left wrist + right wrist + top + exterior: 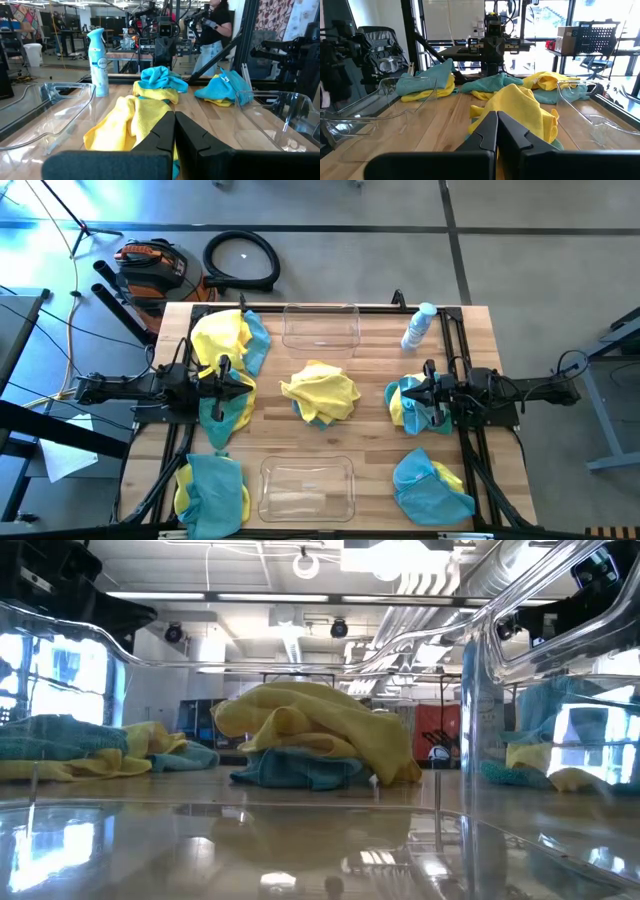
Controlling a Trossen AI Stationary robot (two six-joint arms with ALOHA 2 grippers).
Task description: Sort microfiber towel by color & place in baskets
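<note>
the task looks barely begun, judging by the two clear plastic tubs: both hold nothing. on the left of the wooden counter (370,430), a heap of yellow and teal fuzzy cloths (228,340) lies at the far corner and another mixed heap (210,490) at the near corner. the left gripper (240,385) hovers between them over a teal cloth, its fingers pressed together on nothing. in the middle, the far tub (320,328) and the near tub (306,486) flank a yellow-over-teal pile (320,392). to the right, the right gripper (415,395) rests above a small mixed pile (412,405), fingers likewise closed and empty. a white spray bottle (418,326) stands at the far right, and a mostly teal heap (430,486) lies near right. every cloth remains to be sorted.
</note>
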